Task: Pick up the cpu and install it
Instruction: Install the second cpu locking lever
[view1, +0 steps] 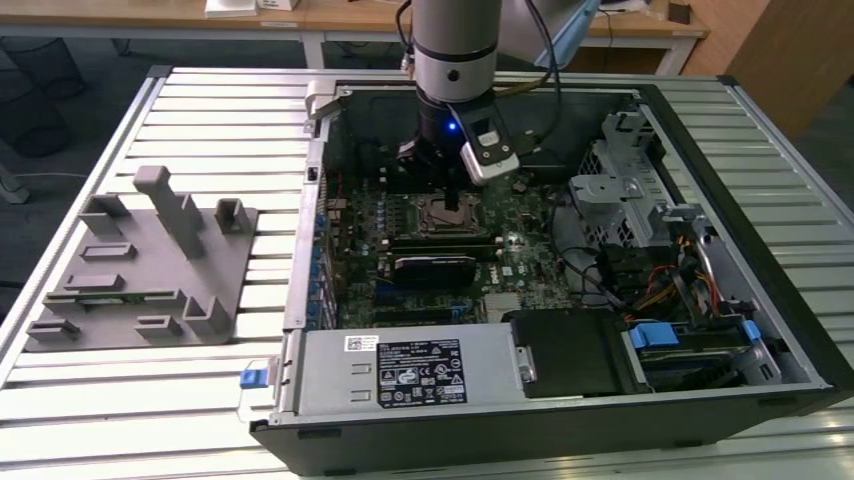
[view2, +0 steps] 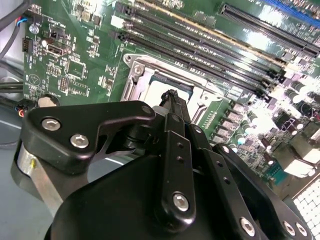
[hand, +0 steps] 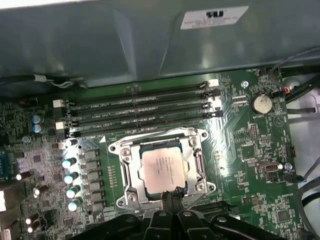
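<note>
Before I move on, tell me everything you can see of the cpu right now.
The cpu is a flat square chip with a shiny silver metal top and a thin darker rim. In the first wrist view it lies flat and level inside the metal socket frame on the green motherboard, just below the memory slots. Faint print marks its top. The gripper hangs at its near edge; contact cannot be judged. The second wrist view shows a pale corner of it.
</note>
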